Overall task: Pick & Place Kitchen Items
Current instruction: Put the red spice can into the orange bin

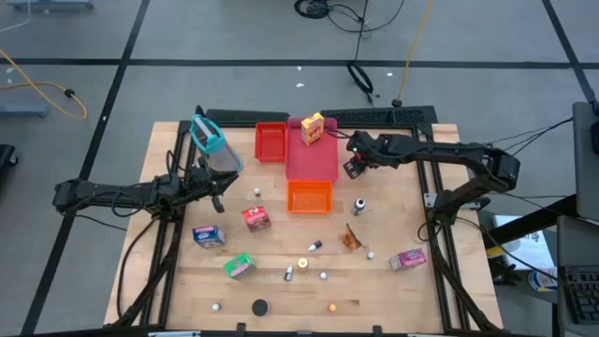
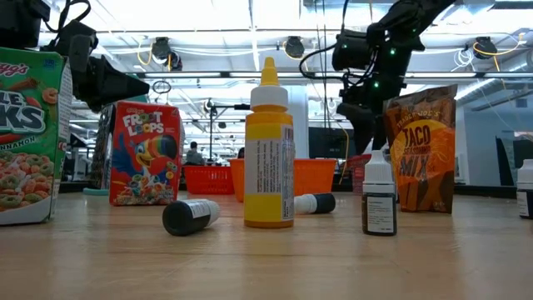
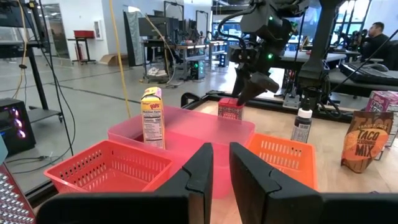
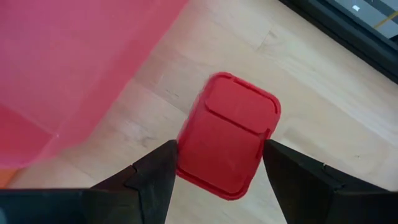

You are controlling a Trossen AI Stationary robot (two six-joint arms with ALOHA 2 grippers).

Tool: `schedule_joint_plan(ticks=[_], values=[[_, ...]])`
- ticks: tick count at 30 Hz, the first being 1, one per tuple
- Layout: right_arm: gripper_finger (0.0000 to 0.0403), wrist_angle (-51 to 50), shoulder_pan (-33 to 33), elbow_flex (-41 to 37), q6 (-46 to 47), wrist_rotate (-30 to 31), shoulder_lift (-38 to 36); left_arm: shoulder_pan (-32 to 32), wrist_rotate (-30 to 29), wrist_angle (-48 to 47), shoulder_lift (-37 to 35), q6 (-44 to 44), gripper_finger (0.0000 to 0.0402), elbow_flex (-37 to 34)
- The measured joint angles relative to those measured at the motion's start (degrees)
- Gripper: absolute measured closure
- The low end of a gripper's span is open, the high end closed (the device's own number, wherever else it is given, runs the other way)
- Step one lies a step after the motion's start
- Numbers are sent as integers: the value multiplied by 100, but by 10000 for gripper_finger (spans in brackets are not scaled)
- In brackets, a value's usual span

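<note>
A pink tray [image 1: 312, 161] sits at the far middle of the worktop [image 1: 393, 290], with a red tray [image 1: 271, 141] on its left and an orange tray [image 1: 309, 197] on its near side. A yellow-orange carton [image 1: 313, 129] stands upright at the far end of the pink tray. Over the near half of the worktop lie the Froot Loops box [image 1: 255, 218], a blue packet [image 1: 208, 235], a green box [image 1: 238, 267], a taco mix pouch [image 1: 352, 238], a pink box [image 1: 408, 258], a yellow bottle [image 2: 268, 148] and some small dark bottles and caps. A teal-framed mesh basket [image 1: 213, 142] rests at the far left.

The right gripper [image 4: 217, 163] is just off the pink tray's right edge, its jaws spread to either side of a small red box [image 4: 227, 144] but not yet clasping it; the worktop shows beneath the box, and the left wrist view shows it at the tray's far right rim.

The left gripper [image 3: 221, 169] waits at the left, near the basket, jaws nearly closed with a narrow gap, grasping nothing.
</note>
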Motion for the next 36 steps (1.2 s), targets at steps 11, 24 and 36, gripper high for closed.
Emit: schedule_joint_plan(ticks=[11, 24, 36], values=[[170, 0, 2, 0, -109, 138, -262, -1, -33, -15, 0, 15, 350, 0], [170, 347, 0, -17, -231, 137, -262, 1, -37, -17, -1, 7, 350, 0], [168, 318, -9, -17, 188, 296, -262, -1, -39, -22, -2, -20, 350, 0]])
